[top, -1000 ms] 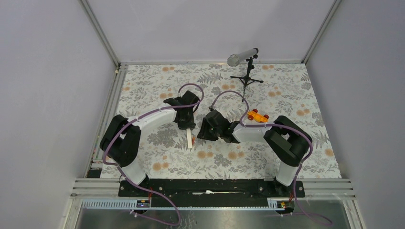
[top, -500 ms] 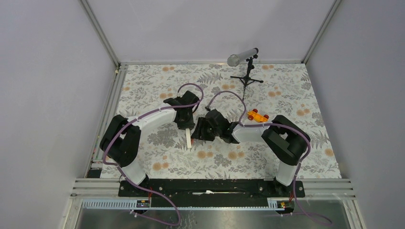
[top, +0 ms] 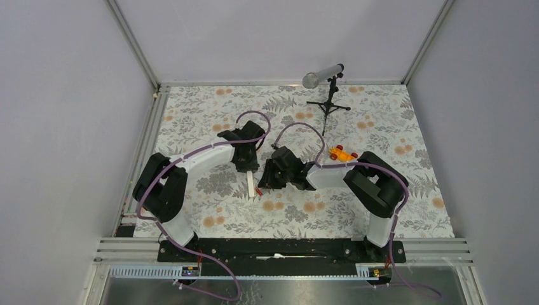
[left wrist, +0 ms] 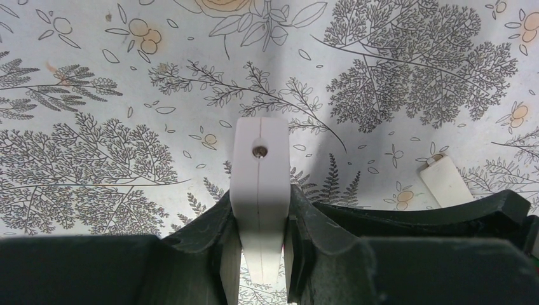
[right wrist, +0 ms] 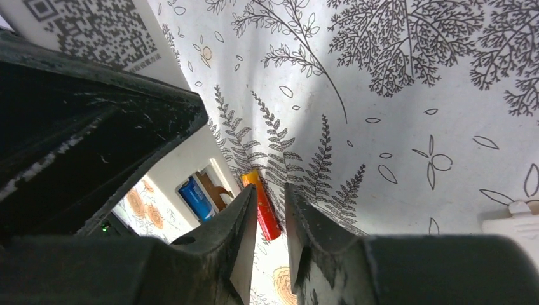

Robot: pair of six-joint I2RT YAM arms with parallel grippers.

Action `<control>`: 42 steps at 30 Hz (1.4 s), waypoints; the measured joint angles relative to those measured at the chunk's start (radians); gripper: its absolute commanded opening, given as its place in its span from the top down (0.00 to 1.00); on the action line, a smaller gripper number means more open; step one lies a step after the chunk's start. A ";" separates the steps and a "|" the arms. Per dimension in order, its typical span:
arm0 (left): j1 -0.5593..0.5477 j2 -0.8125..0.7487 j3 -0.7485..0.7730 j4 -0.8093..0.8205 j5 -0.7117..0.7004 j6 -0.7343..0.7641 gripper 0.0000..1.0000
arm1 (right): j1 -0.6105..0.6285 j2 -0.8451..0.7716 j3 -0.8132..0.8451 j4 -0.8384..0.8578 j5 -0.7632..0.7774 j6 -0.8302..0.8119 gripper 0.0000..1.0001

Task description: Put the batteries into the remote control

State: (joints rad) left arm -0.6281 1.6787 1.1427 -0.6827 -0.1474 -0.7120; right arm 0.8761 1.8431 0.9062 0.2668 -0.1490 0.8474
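My left gripper (top: 248, 169) is shut on the white remote control (top: 253, 185) and holds it on edge, near end on the mat. In the left wrist view the remote (left wrist: 260, 165) stands between the fingers of that gripper (left wrist: 260, 203). My right gripper (top: 266, 182) is right beside the remote, jaws a narrow gap apart. In the right wrist view a blue battery (right wrist: 194, 198) sits in the remote's (right wrist: 181, 162) open compartment. A red battery (right wrist: 262, 204) lies on the mat beside it, at the tips of that gripper (right wrist: 270, 198). It shows as a red spot in the top view (top: 259, 192).
A small loose white cover piece (left wrist: 444, 182) lies on the mat right of the remote, also in the right wrist view (right wrist: 513, 227). An orange toy car (top: 342, 154) sits by the right arm. A microphone on a stand (top: 327, 95) is at the back.
My right gripper has moved left, up against the remote. A red spot now shows at the remote's near end. The left arm has held still.
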 measured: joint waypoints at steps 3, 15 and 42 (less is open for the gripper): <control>0.008 -0.002 0.000 -0.001 -0.005 0.001 1.00 | 0.000 0.000 0.013 -0.029 0.004 -0.023 0.65; 0.178 -0.220 -0.064 -0.034 -0.042 0.043 1.00 | 0.053 -0.025 0.159 -0.269 0.055 -0.238 0.49; 0.503 -0.371 -0.222 -0.031 0.014 0.110 1.00 | 0.222 0.159 0.455 -0.677 0.386 -0.425 0.71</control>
State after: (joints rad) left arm -0.1249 1.3079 0.9211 -0.7132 -0.1337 -0.6022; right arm 1.0981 2.0022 1.3613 -0.4103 0.2375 0.4221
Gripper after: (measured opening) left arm 0.251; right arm 0.327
